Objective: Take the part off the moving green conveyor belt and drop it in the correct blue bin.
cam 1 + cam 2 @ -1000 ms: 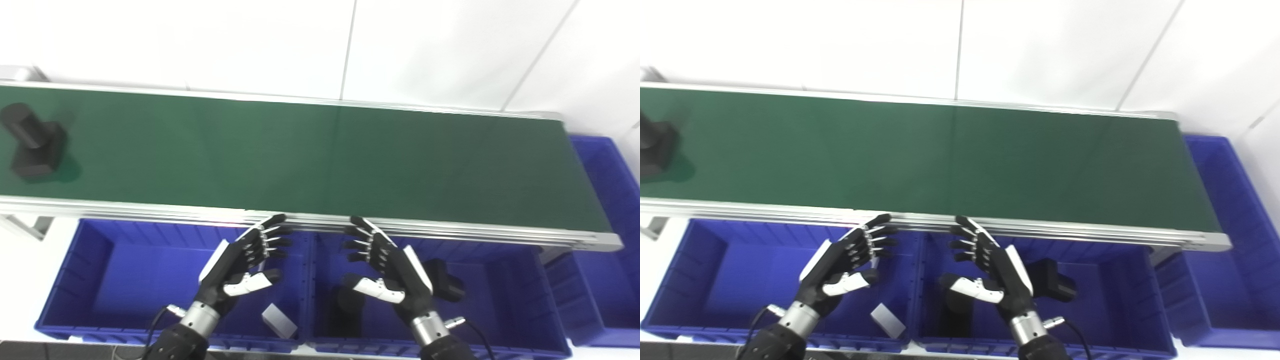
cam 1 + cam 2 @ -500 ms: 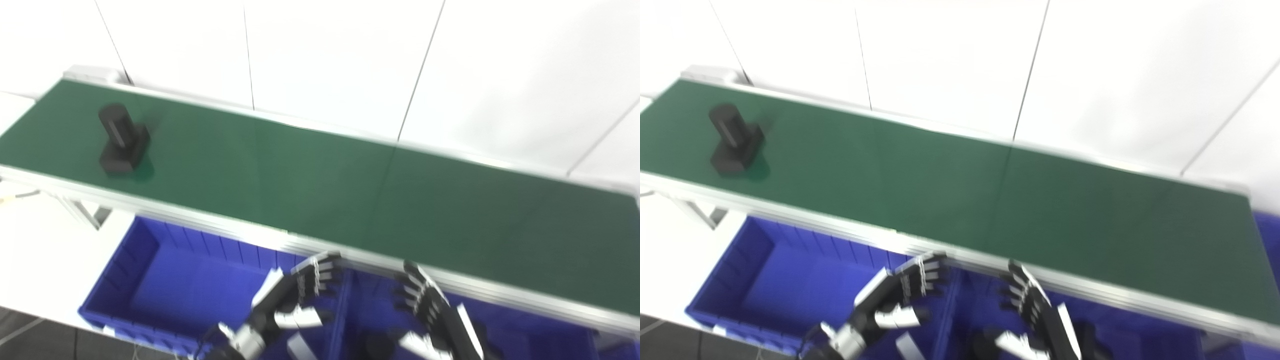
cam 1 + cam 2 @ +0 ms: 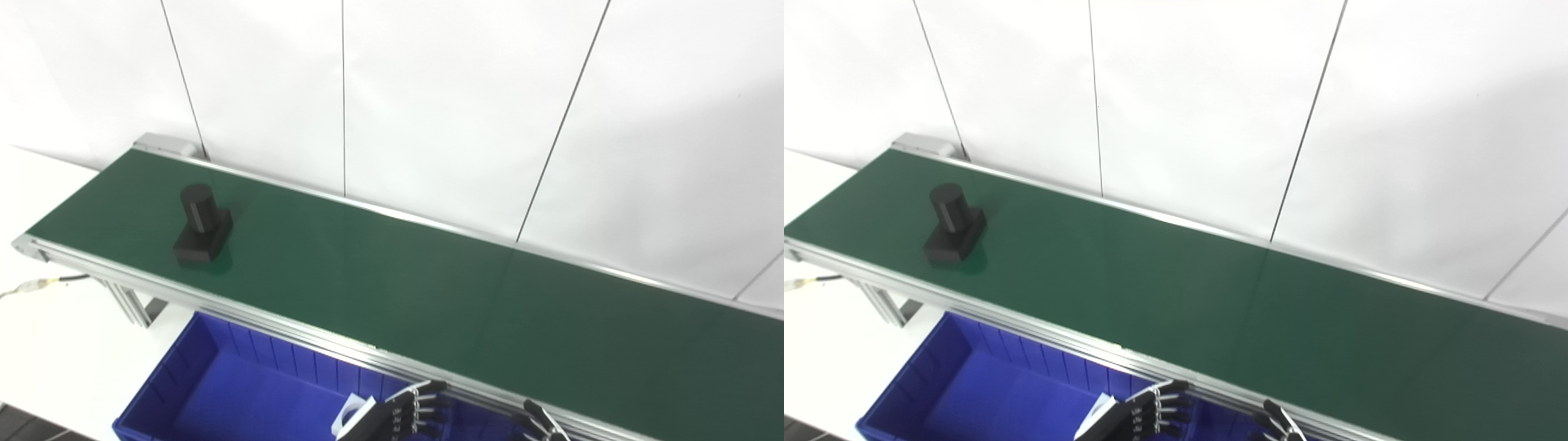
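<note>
Part [image 3: 201, 224] on the green conveyor belt [image 3: 392, 294] sits in the left third of the frame, toward the belt's left end, well apart from both hands. It is matte black: a short round cylinder rising at a slight tilt from a blocky rectangular base, with a dark shadow on the belt below it. The belt surface is smooth, dull green, edged by ribbed silver aluminium rails, and runs diagonally from upper left to lower right, where the frame cuts it off. Below its near rail, a blue bin [image 3: 184, 392] of ribbed plastic shows only its left part. At the bottom edge the left hand [image 3: 398, 419], black with a white back plate, shows spread fingers grasping nothing. The right hand [image 3: 539, 424] shows only fingertips [image 3: 1274, 416]; its state cannot be told.
</note>
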